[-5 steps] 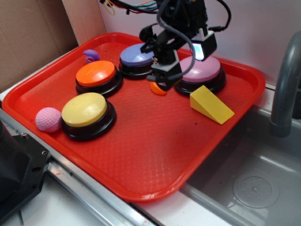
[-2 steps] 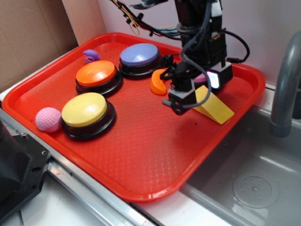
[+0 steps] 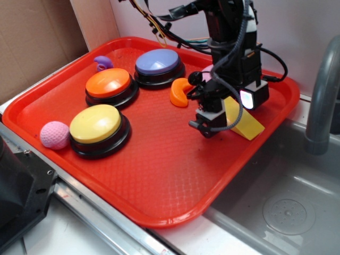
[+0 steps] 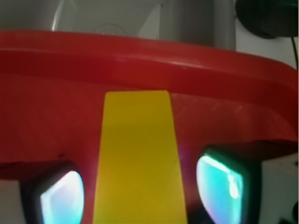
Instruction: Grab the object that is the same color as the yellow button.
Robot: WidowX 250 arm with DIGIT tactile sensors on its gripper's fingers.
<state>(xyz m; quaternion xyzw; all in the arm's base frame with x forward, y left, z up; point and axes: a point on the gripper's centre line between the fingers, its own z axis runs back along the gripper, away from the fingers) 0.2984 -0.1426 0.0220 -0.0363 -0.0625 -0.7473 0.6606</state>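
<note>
Approach stage nearly complete: claw point(image 3: 208, 121) hangs open astride the yellow wedge point(image 4: 140, 158), which lies flat on the red tray point(image 3: 159, 175) near its sink-side rim; yellow button point(image 3: 98, 125) sits well apart; closing and lifting remain.

No text, label, brand, number or sign is readable anywhere.

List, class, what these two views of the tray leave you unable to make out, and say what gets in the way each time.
- Pink button: exterior view, mostly hidden behind the arm.
- Yellow wedge: exterior view, near half covered by the gripper; wrist view, bottom cut off by the frame edge.
- Contact between the fingers and the wedge: wrist view, blurred.
- Faucet: exterior view, cut off at the right edge.
</note>
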